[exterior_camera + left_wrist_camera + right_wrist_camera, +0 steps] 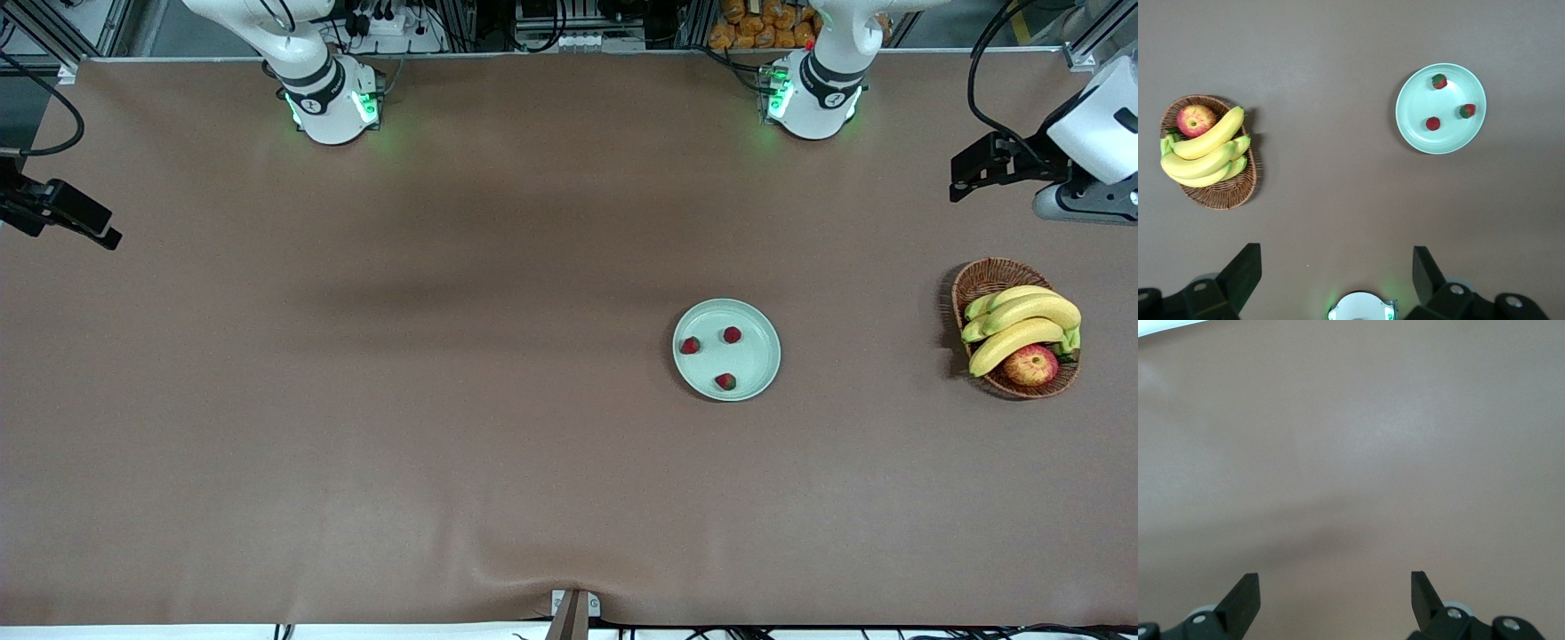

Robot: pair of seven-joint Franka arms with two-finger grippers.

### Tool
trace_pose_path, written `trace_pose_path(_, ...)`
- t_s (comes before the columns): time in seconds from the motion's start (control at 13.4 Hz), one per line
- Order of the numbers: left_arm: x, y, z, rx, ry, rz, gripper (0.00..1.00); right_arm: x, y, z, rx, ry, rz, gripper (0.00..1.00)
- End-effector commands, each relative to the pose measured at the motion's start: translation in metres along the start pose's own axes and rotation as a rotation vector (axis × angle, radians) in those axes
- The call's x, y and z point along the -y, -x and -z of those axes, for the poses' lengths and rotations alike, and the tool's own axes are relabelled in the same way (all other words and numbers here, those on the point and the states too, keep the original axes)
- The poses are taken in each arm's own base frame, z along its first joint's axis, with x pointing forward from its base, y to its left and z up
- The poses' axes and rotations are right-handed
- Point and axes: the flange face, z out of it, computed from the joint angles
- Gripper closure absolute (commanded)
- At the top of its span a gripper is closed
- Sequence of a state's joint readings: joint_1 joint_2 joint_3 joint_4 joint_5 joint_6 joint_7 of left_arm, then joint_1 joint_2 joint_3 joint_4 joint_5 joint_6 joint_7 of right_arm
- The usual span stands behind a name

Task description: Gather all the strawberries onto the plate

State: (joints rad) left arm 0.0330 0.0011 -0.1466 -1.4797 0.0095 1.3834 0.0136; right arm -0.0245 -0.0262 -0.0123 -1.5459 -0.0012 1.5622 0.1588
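Three strawberries [725, 381] lie in the plate [756, 360]; all inside the rim, none touching another; on the plate's face in the front view one sits at about 9 o'clock, one at about 1 o'clock, one at about 6 o'clock by the rim nearest the front camera; no berry shows loose on the desk [356, 400], so by my reading the collecting looks done; their spread suggests each was dropped singly rather than arranged.

Berries: tiny, dull red, each with a dark green leafy cap; far smaller than the plate. Plate: round, shallow, pale mint-green, glossy, raised rim; it sits flat toward the left arm's end of the desk, within easy reach of that arm, which likely explains its position.

Outward from the plate, at its 3 o'clock in the front view and well apart: a brown wicker basket [978, 280] holding bananas [1022, 324] and a red-yellow apple [1031, 364]; not part of the job.

Left hand [1337, 280]: high over the desk near its own base, fingers spread wide, nothing between them; its wrist view takes in plate and basket together. Right hand [1335, 600]: over bare desk at the right arm's end, fingers likewise spread wide and empty; this arm waits.
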Motion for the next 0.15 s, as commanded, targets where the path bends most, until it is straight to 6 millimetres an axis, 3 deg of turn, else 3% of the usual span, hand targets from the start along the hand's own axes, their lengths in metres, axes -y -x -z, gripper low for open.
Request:
trace_pose_path(0.0,-0.0007,0.0052,0.0062,-0.001,0.014,-0.015,0.0,0.0003,0.001,0.0046,-0.003,0.018,0.01,0.0)
trace_pose_path(0.07,-0.0014,0.0045,0.0047,0.002,0.014,-0.017,0.0,0.0003,0.001,0.0046,-0.003,0.018,0.01,0.0)
